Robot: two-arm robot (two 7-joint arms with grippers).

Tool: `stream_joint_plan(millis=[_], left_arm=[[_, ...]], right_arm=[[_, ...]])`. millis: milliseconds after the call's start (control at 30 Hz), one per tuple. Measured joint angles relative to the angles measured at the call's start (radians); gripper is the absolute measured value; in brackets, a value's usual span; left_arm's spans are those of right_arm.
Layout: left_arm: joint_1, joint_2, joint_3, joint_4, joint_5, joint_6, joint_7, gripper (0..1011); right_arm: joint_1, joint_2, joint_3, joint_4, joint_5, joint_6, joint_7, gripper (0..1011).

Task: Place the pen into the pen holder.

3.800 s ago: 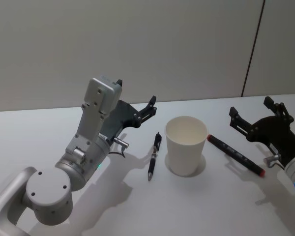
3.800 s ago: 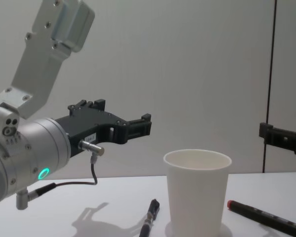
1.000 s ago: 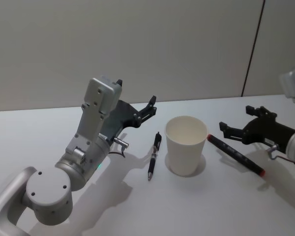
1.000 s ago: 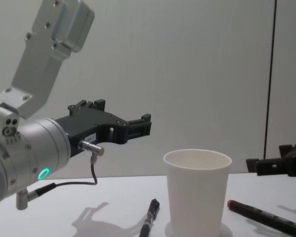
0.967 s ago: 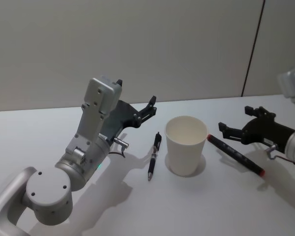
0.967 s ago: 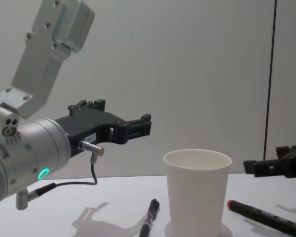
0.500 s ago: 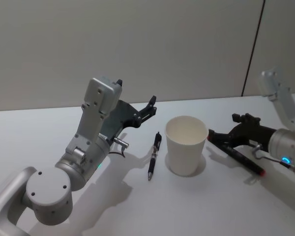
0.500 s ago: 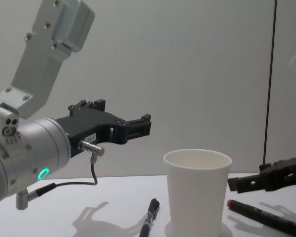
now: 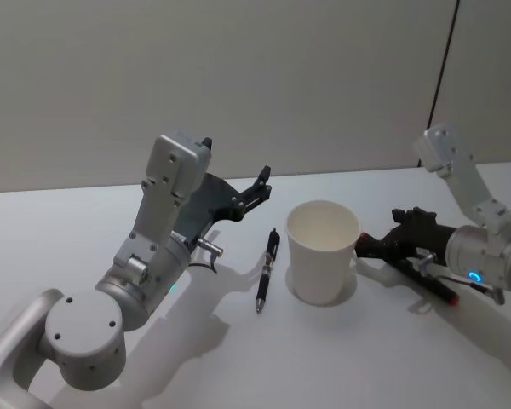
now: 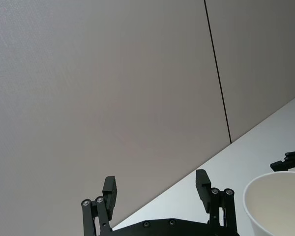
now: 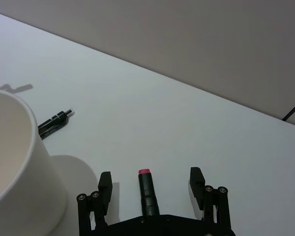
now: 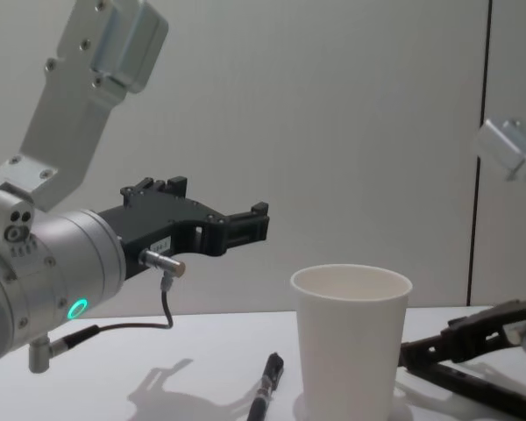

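The right claw point(image 11: 151, 175) is low over the desk, just right of the holder. Its jaws are wide apart and straddle the thick black marker pen with a red end point(image 11: 146, 192). In the right wrist view one finger stands on each side of the barrel, with no contact visible. The marker lies flat on the white desk point(image 9: 366, 358), its near tip close to the base of the plain white paper cup point(image 9: 322, 274) that serves as the pen holder. The cup stands upright, and what shows of its inside is empty. A slim black click pen point(image 9: 266, 268) lies flat on the cup's other side, untouched.

The left claw point(image 10: 156, 183) is parked raised beyond that pen, jaws wide, holding nothing.

Task status: judged to be at the end of the approach, with no grasp made. Remaining steps:
- close on the marker
- lift it
- turn it upright over the rim
- release it into the cup
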Motion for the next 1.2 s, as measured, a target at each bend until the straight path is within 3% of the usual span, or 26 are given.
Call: stream_joint_plan(millis=[400,1200], left_arm=[[0.000,0.000,0.000,0.000,0.000,0.000,0.000,1001],[0.000,0.000,0.000,0.000,0.000,0.000,0.000,1001]], right_arm=[[0.022,-0.017,-0.015,0.036,-0.025,0.031,0.000,1001],[0.034,-0.023,-0.021,0.059,-0.026,0.053,0.018,1001]])
